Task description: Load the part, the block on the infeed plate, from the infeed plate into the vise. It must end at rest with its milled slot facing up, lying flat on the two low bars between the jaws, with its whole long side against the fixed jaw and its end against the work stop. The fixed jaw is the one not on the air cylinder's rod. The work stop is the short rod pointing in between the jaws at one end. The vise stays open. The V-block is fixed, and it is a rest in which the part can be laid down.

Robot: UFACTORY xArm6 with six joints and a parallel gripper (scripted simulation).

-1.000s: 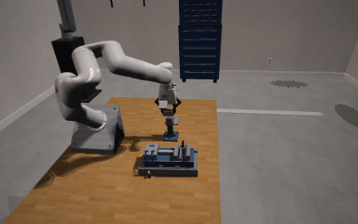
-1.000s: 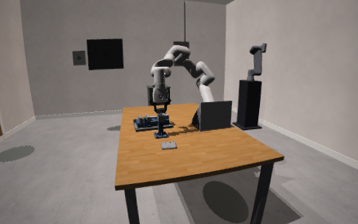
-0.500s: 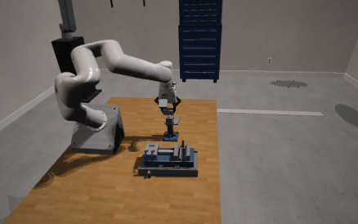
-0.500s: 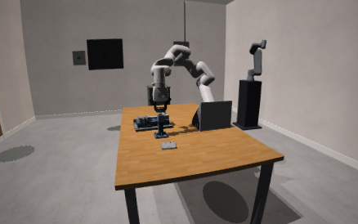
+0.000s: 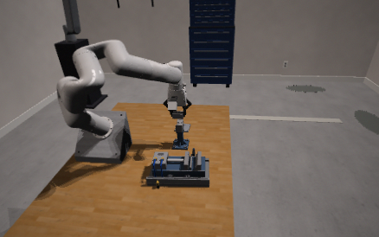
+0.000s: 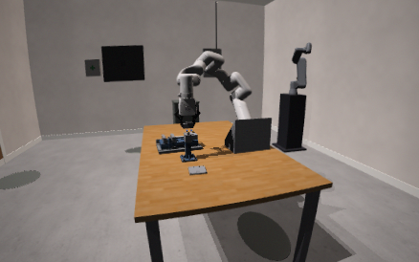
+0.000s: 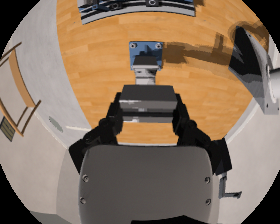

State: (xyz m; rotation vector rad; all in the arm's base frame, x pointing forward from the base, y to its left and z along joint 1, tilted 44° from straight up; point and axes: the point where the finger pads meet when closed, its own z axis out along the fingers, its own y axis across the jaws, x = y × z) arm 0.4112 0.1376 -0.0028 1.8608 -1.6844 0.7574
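Note:
The grey part (image 5: 178,115) (image 6: 187,125) (image 7: 148,97) is held between the fingers of my gripper (image 5: 177,113) (image 6: 187,123) (image 7: 148,101), which is shut on it. It hangs above the V-block (image 5: 179,125) (image 6: 190,138) (image 7: 145,69) on its blue post, with a gap in the top and exterior views. A dark lengthwise band shows on the part in the wrist view; I cannot tell surely which way the slot faces. The vise (image 5: 179,171) (image 6: 177,142) (image 7: 138,12) stands open, its fixed jaw (image 5: 199,160) at the right in the top view. The infeed plate (image 6: 197,170) bears no block.
The air cylinder (image 5: 160,159) with blue hoses is at the vise's left in the top view. The work stop is too small to make out surely. The arm's grey base mount (image 5: 99,144) (image 6: 253,135) stands on the wooden table (image 5: 122,208) (image 6: 168,196), beside the V-block.

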